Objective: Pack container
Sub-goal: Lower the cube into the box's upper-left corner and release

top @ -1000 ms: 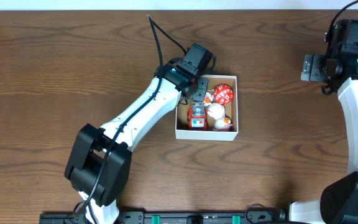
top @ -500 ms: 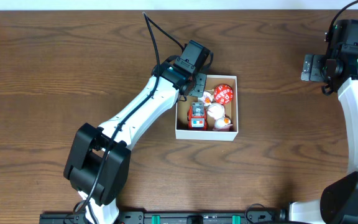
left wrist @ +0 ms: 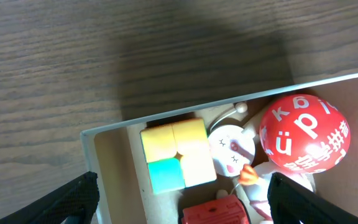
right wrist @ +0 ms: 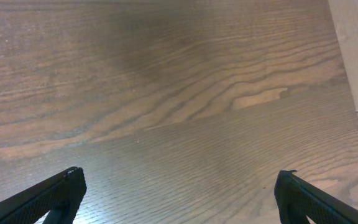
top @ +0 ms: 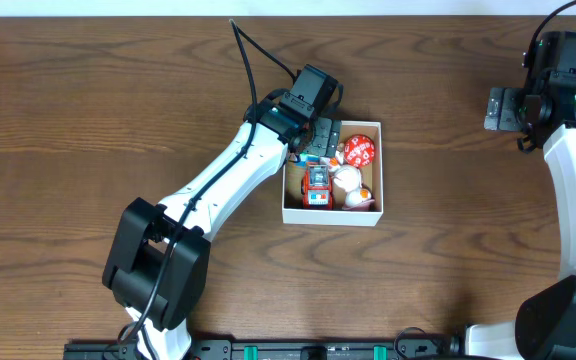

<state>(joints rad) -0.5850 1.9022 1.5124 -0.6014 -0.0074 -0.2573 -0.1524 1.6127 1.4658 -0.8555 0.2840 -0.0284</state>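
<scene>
The square white-walled cardboard container (top: 330, 215) sits near the middle of the dark wood-grain counter (top: 88, 120). The left arm's fingers (left wrist: 73, 196) hang over its far-left corner, spread wide and grasping nothing. Below them a yellow-and-turquoise puzzle cube (left wrist: 174, 155) lies flat in that corner, just beside a white round toy with a painted face (left wrist: 232, 149) and a red ball printed with white letters (left wrist: 304, 138). A red toy car (top: 316, 187) fills the left side toward the robot's base. We judge the withdrawal to be the main risk. One finger appears to sit outside the left wall and the other over the toys, so a sideways pull could catch the rim and drag or tip the light box. The ball rides high among crowded toys and could roll out if nudged. The right arm's fingers (right wrist: 61, 193) are likewise spread and empty over bare counter, well apart at the right edge, so that arm obstructs nothing. We see no toy lying outside the container.
</scene>
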